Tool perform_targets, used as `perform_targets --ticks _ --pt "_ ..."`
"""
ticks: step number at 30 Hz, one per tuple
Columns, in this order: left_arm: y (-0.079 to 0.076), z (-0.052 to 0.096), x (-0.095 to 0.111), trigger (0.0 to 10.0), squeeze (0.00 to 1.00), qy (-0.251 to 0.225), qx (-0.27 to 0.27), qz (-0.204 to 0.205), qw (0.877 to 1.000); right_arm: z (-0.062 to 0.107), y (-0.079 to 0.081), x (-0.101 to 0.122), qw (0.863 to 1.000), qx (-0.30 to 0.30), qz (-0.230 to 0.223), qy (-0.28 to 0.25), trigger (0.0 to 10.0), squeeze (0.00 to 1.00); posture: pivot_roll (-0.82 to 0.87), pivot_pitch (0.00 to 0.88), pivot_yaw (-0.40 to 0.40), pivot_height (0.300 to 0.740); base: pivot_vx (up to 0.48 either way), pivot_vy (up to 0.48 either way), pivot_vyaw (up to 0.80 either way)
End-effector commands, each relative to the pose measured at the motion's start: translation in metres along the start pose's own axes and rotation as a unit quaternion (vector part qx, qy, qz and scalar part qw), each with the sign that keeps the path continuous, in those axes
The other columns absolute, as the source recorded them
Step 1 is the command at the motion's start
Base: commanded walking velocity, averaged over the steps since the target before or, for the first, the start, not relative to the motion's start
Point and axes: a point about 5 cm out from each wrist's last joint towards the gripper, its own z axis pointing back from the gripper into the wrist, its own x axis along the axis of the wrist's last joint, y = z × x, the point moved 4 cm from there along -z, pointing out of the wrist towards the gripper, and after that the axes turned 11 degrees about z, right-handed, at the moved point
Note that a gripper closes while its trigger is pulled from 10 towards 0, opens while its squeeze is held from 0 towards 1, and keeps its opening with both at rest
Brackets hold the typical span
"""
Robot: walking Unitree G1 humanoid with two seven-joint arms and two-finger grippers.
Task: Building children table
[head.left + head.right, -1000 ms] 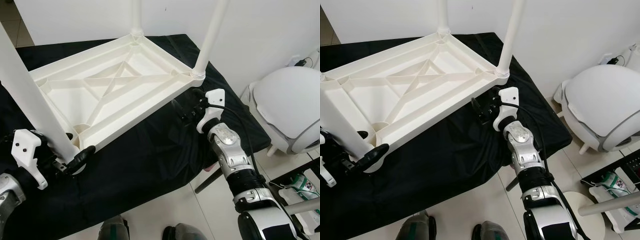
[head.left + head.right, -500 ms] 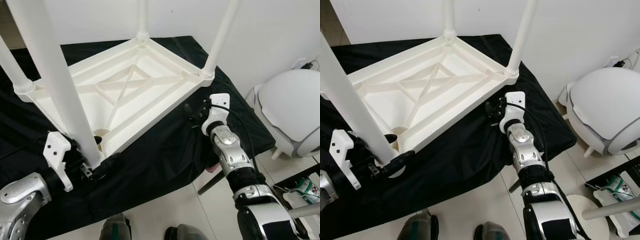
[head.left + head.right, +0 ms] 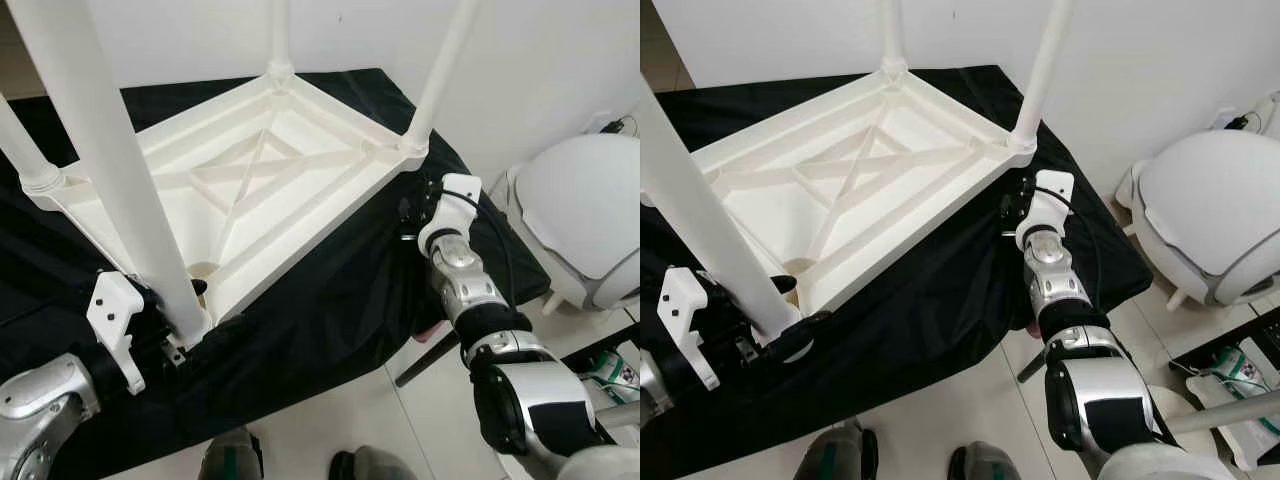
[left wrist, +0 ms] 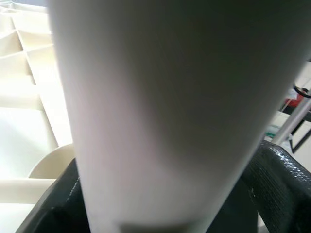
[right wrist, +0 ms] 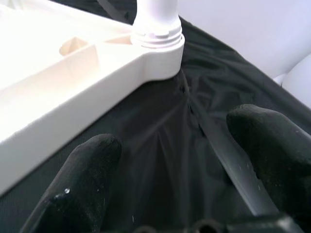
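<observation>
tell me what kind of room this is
Probably a room in a home, used as an assembly spot: pale tiled floor, plain white wall, a rounded white plastic child's chair, and an upturned white plastic children's table on a black cloth.

Table top (image 3: pixel 250 190): I see it white, upside down, flat on the black-covered counter (image 3: pixel 330 300).
Legs: four white round legs stand up from its corners.
Near leg (image 3: pixel 120 170): my left tool (image 3: pixel 790 335) is closed around its bottom end.

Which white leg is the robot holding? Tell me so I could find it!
Find the white table top lying upside down on the black cloth. Go to its corner nearest the robot, on the robot's left. The leg there looks thickest, leans, and is the one with the left gripper clamped around its base.
</observation>
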Motion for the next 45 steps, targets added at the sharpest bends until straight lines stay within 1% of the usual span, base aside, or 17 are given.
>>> perform_targets --ticks 1,2,6,13,17,21,25,29,32,35,36,37,38,39,41,45 --pt "-0.017 -0.003 0.002 10.0 0.00 0.006 -0.040 0.005 0.999 -0.004 -0.005 0.002 1.000 -0.012 -0.003 0.006 10.0 0.00 0.11 0.084 -0.036 0.740 0.000 0.000 0.00" --pt "-0.017 -0.003 0.002 10.0 0.00 0.006 -0.040 0.005 0.999 -0.004 -0.005 0.002 1.000 -0.012 -0.003 0.006 10.0 0.00 0.11 0.084 -0.036 0.740 0.000 0.000 0.00" --pt "-0.029 0.004 -0.002 10.0 0.00 0.014 -0.058 0.022 0.998 -0.009 -0.009 0.005 1.000 -0.021 -0.011 0.015 10.0 0.00 0.12 0.125 -0.039 0.740 0.000 0.000 0.00" --pt "-0.037 0.006 -0.004 10.0 0.00 0.018 -0.060 0.031 0.998 -0.012 -0.016 0.004 0.999 -0.029 -0.010 0.032 10.0 0.00 0.13 0.155 -0.041 0.740 0.000 0.000 0.00" --pt "-0.039 0.006 -0.003 10.0 0.00 0.018 -0.059 0.034 0.998 -0.014 -0.015 0.005 0.999 -0.026 -0.009 0.037 10.0 0.00 0.13 0.159 -0.041 0.740 0.000 0.000 0.00" --pt "-0.041 0.007 0.000 10.0 0.00 0.015 -0.060 0.034 0.998 -0.015 -0.012 0.010 1.000 -0.012 -0.004 0.027 10.0 0.00 0.13 0.158 -0.042 0.740 0.000 0.000 0.00" --pt "-0.041 0.007 0.001 10.0 0.00 0.013 -0.059 0.033 0.998 -0.016 -0.011 0.011 0.999 -0.010 -0.012 0.030 10.0 0.00 0.14 0.155 -0.042 0.740 0.000 0.000 0.00" --pt "-0.041 0.006 0.002 10.0 0.00 0.011 -0.058 0.031 0.998 -0.017 -0.005 0.018 1.000 0.006 -0.015 0.022 10.0 0.00 0.14 0.154 -0.046 0.740 0.000 0.000 0.00" --pt "-0.043 0.004 0.006 10.0 0.00 0.002 -0.056 0.025 0.998 -0.018 0.011 0.030 0.999 0.041 -0.009 0.009 10.0 0.00 0.15 0.156 -0.055 0.740 0.000 0.000 0.00" --pt "-0.044 0.003 0.008 10.0 0.00 0.000 -0.056 0.024 0.998 -0.018 0.014 0.032 0.999 0.047 -0.008 0.007 10.0 0.00 0.15 0.156 -0.056 0.740 0.000 0.000 0.00" --pt "-0.045 0.002 0.008 10.0 0.00 -0.002 -0.056 0.023 0.998 -0.018 0.018 0.035 0.998 0.057 -0.008 0.001 10.0 0.00 0.16 0.156 -0.061 0.740 0.000 0.000 0.00" --pt "-0.045 0.002 0.008 10.0 0.00 -0.002 -0.056 0.023 0.998 -0.018 0.018 0.035 0.998 0.057 -0.008 0.001 10.0 0.00 0.16 0.156 -0.061 0.740 0.000 0.000 0.00" --pt "-0.046 0.002 0.009 10.0 0.00 -0.004 -0.056 0.023 0.998 -0.018 0.023 0.039 0.998 0.067 -0.009 -0.006 10.0 0.00 0.16 0.155 -0.066 0.740 0.000 0.000 0.00" --pt "-0.046 0.002 0.009 10.0 0.00 -0.004 -0.056 0.023 0.998 -0.018 0.023 0.039 0.998 0.067 -0.009 -0.006 10.0 0.00 0.16 0.155 -0.066 0.740 0.000 0.000 0.00" --pt "-0.049 0.002 0.011 10.0 0.00 -0.010 -0.056 0.022 0.998 -0.017 0.035 0.048 0.996 0.087 -0.008 -0.014 10.0 0.00 0.17 0.156 -0.072 0.740 0.000 0.000 0.00" --pt "-0.051 0.001 0.013 10.0 0.00 -0.013 -0.056 0.020 0.998 -0.017 0.040 0.052 0.995 0.095 -0.008 -0.014 10.0 0.00 0.18 0.159 -0.076 0.740 0.000 0.000 0.00"
